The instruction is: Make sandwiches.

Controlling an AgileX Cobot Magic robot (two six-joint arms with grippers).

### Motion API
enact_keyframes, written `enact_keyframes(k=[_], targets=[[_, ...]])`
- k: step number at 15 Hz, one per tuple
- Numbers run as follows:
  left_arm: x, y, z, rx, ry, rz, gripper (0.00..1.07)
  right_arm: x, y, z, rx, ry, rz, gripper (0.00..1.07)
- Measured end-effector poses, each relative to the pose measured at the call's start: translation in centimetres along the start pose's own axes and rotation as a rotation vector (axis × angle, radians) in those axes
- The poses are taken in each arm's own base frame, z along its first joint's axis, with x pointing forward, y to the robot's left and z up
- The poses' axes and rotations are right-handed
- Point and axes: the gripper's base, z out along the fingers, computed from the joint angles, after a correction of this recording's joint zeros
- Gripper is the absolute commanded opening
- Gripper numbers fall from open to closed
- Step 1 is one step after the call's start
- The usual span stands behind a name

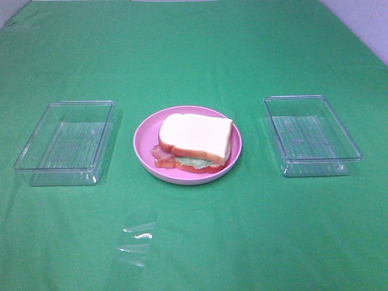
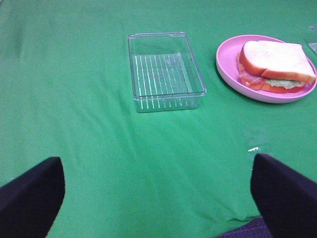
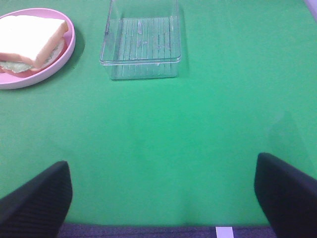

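Sandwich [image 1: 195, 142] sits assembled on the pink plate [image 1: 143, 137], mid-table on the green cloth [image 1: 194, 54]. White bread slice on top, bacon and pale green lettuce sticking out along the near edge, second slice under that. The stack sits tilted across the plate, not squared to it.

Two clear trays flank the plate: left tray [image 1: 65, 142] and right tray [image 1: 310, 134], each well apart from the plate rim, both with nothing in them. Small patch of clear film [image 1: 137, 244] lies on the cloth, nearer the camera than the plate and a bit left.

Neither arm shows in the high view.

Left gripper [image 2: 158, 193]: jaws wide apart, holding nothing; only the two black fingertips [image 2: 29, 196] show at the frame edges. It hangs over bare cloth. In its wrist view the left tray [image 2: 165, 71] is ahead of the gap, the sandwich [image 2: 275, 65] and plate [image 2: 228, 59] further off to one side, well clear of the jaws.

Right gripper [image 3: 161, 193]: same story, jaws spread wide, nothing between them, fingertips [image 3: 290, 191] visible at the frame edges. Over bare cloth. The right tray [image 3: 141, 42] is ahead of the gap; sandwich [image 3: 30, 42] and plate [image 3: 67, 47] sit off to the side, well apart from the jaws.

Nothing touches the sandwich but the plate.
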Motion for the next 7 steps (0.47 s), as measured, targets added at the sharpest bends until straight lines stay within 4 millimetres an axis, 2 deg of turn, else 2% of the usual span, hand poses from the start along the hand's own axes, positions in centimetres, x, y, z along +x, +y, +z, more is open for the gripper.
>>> enact_keyframes(k=[7], targets=[[0.0,0.0,0.0,0.0,0.0,0.0,0.93,0.0,0.0,0.0,0.0,0.0,0.0,0.96]])
